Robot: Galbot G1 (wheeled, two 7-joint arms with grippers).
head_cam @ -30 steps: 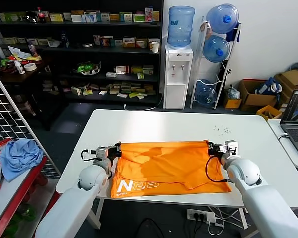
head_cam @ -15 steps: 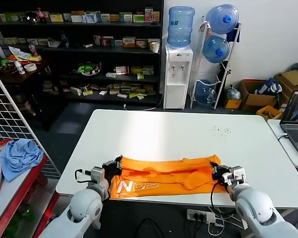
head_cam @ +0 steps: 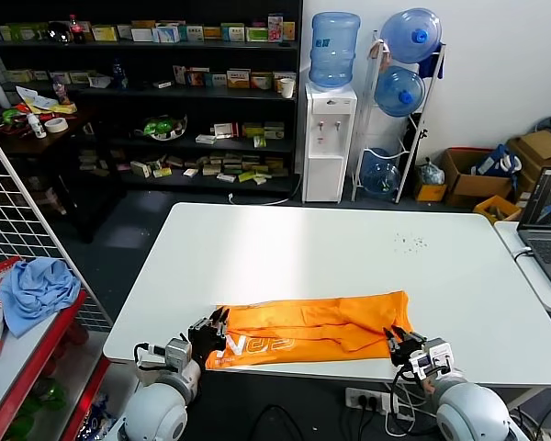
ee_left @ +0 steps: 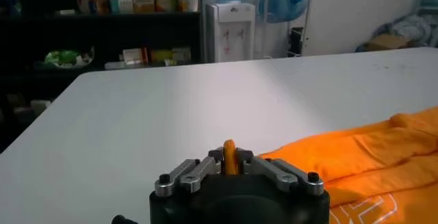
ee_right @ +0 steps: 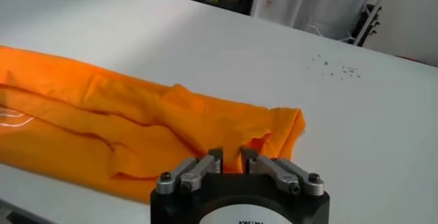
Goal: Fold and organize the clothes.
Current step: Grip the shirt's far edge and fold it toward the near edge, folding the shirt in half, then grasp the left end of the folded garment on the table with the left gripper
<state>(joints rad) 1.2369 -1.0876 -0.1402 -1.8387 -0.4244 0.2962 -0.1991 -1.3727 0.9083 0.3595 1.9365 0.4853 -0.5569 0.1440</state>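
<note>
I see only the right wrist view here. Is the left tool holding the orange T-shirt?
Observer: No. In the left wrist view the left tool is opening around a sliver of the T-shirt.
Operator: Where are both tools?
Observer: Head view: both at the near edge of the table, the left tool at the shirt's left end, the right tool at its right end.
Operator: Is the print visible?
Observer: Yes, white lettering faces up near the left tool.
</note>
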